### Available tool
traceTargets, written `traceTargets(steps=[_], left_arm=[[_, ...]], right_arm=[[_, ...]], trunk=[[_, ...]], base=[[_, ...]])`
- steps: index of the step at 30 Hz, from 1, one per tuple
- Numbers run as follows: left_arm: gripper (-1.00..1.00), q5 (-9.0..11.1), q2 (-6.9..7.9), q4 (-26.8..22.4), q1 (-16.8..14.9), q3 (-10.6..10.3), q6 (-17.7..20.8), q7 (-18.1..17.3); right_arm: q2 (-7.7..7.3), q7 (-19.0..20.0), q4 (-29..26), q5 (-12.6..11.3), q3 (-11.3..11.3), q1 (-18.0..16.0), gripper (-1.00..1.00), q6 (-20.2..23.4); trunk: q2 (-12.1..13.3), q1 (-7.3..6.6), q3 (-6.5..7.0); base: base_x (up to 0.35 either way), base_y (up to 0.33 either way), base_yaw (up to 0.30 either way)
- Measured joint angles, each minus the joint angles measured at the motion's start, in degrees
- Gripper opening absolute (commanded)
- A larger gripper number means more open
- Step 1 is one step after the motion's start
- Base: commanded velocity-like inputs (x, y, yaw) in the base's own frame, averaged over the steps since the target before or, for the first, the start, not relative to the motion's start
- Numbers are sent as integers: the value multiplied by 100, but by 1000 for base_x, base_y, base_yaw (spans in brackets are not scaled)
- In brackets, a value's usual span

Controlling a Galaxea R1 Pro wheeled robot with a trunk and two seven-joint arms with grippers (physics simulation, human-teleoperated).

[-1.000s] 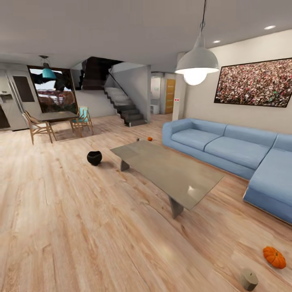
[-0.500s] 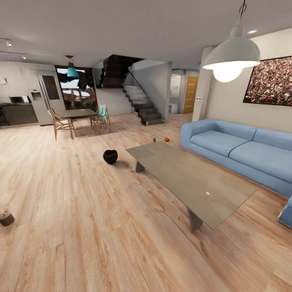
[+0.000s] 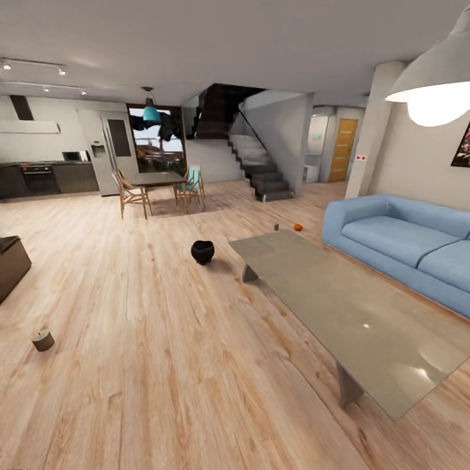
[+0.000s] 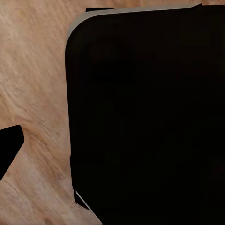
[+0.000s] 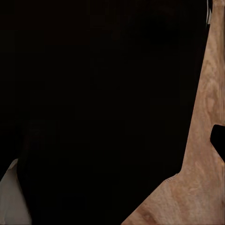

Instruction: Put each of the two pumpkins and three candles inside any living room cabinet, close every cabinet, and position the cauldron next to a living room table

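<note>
The head view takes in an open living room with a pale wooden floor (image 3: 163,365). The black cauldron (image 3: 202,251) stands on the floor at centre frame, just beside the far corner of the low grey worktop (image 3: 352,313), which runs from centre toward the lower right. Past that far corner, a small orange pumpkin (image 3: 297,227) lies on the floor near the end of the blue sofa (image 3: 405,238), with what looks like a candle (image 3: 276,227) a little to its left, though it is too small to be sure. Another candle (image 3: 43,340) stands alone on the floor at lower left, well apart from the rest. A dark-brown block at the left edge may be the end of the cabinet (image 3: 10,264). A dining table with chairs (image 3: 156,189) and a staircase (image 3: 261,173) sit in the background.

Each wrist view gives a near look the head view lacks: a large black shape over the wooden planks. I cannot tell how either claw stands.
</note>
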Motion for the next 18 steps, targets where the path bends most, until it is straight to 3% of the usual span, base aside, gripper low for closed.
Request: traceTargets(steps=[18], left_arm=[[100,0,7,-17,0,-20,-20,0]], right_arm=[[-8,0,5,5,0,1,100,-8]], trunk=[[0,0,-89]], base=[[337,0,261]])
